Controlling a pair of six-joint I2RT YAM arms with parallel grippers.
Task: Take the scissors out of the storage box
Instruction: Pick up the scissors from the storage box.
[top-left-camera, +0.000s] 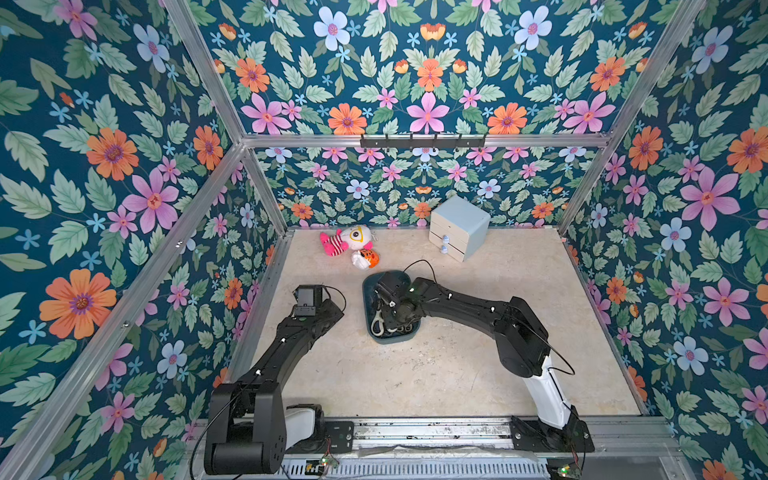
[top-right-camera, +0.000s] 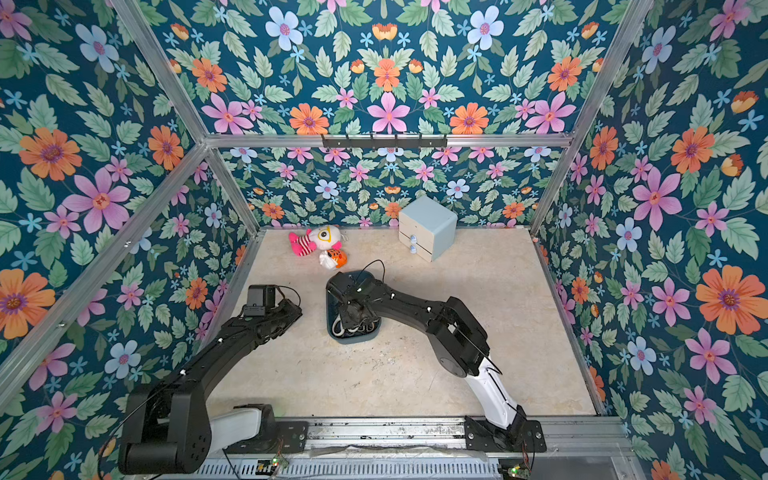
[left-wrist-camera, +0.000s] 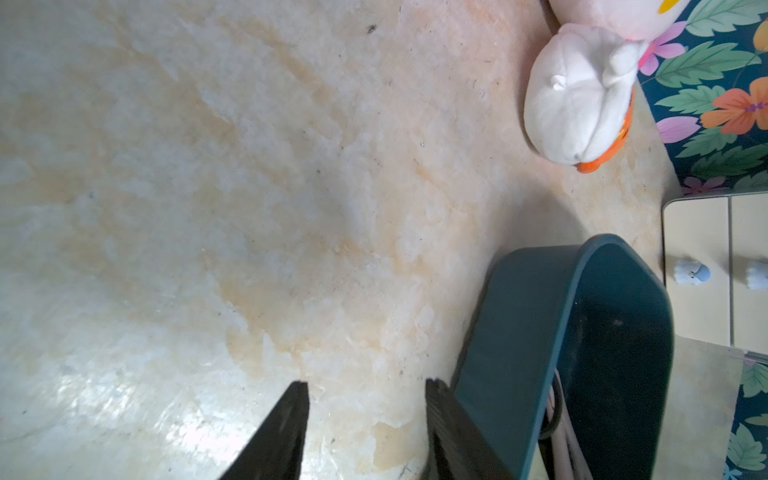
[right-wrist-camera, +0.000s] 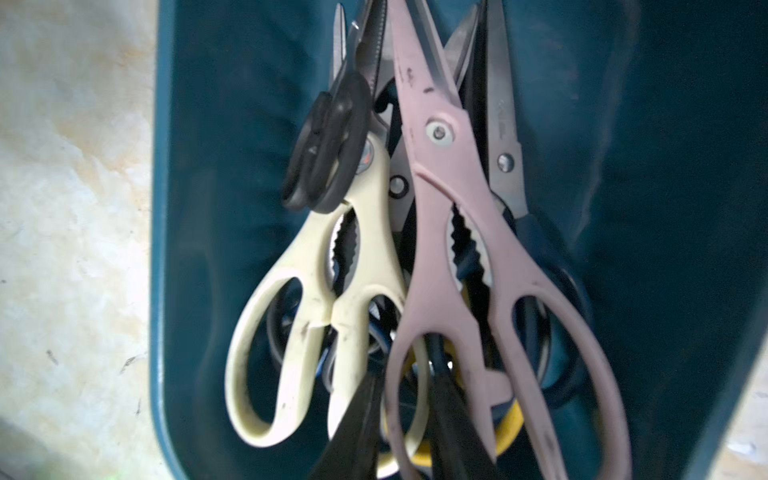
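Observation:
The storage box is a dark teal tub in mid-table, seen in both top views. Several scissors lie piled in it: a pale pink pair on top, a cream pair, a small black pair, with yellow and blue handles beneath. My right gripper reaches into the box; one finger is inside the pink handle loop, and the pink and cream loop rims lie between its narrowed jaws. Whether they pinch is blurred. My left gripper stands open and empty over the table beside the box's outer wall.
A pink-and-white plush toy and a small orange-and-white toy lie behind the box. A pale blue drawer cube stands at the back right. Floral walls with metal posts close in three sides of the table.

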